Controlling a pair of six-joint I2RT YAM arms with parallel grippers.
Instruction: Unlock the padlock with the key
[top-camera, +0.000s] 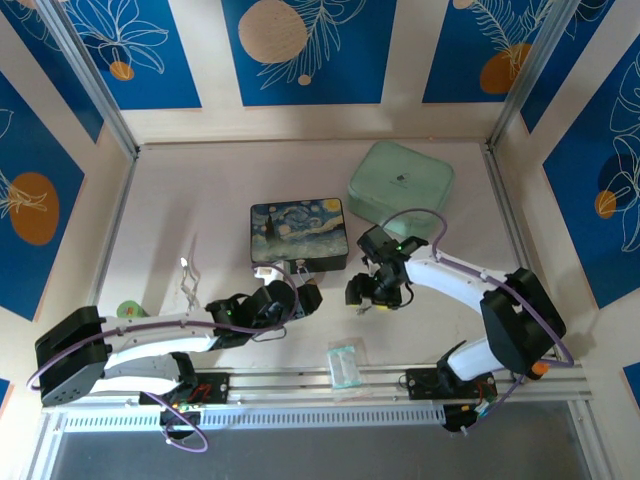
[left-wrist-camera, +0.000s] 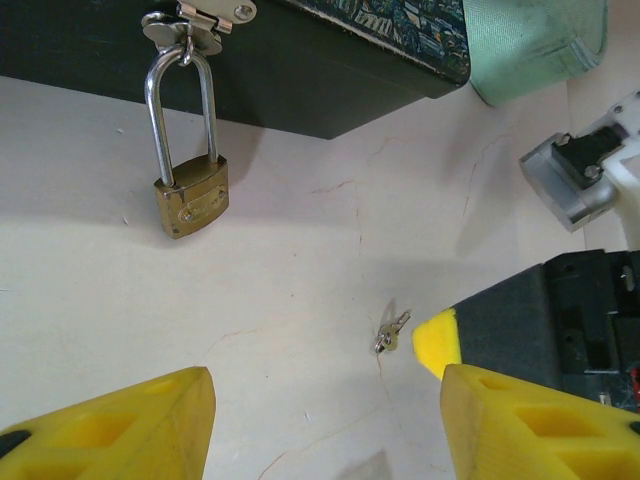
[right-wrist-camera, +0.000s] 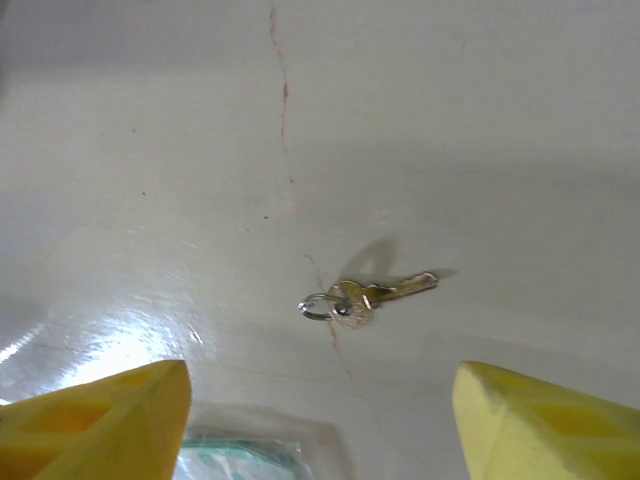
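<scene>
The brass padlock (left-wrist-camera: 192, 203) hangs by its silver shackle from the hasp of the starry-night box (left-wrist-camera: 300, 70), its body resting on the table. The small key (right-wrist-camera: 365, 297) on a little ring lies flat on the table, free of any finger. My right gripper (right-wrist-camera: 320, 420) hovers just above it, open, yellow fingertips (right-wrist-camera: 120, 420) wide to either side. In the left wrist view the key (left-wrist-camera: 391, 333) lies beside one of the right gripper's yellow tips. My left gripper (left-wrist-camera: 330, 430) is open and holds nothing, short of the padlock and pointed toward it.
The painted box (top-camera: 298, 233) stands mid-table, with a pale green case (top-camera: 400, 180) behind it to the right. A clear plastic packet (top-camera: 345, 362) lies near the front rail. Silver wire loops (top-camera: 190, 280) lie to the left. Both arms crowd the space in front of the box.
</scene>
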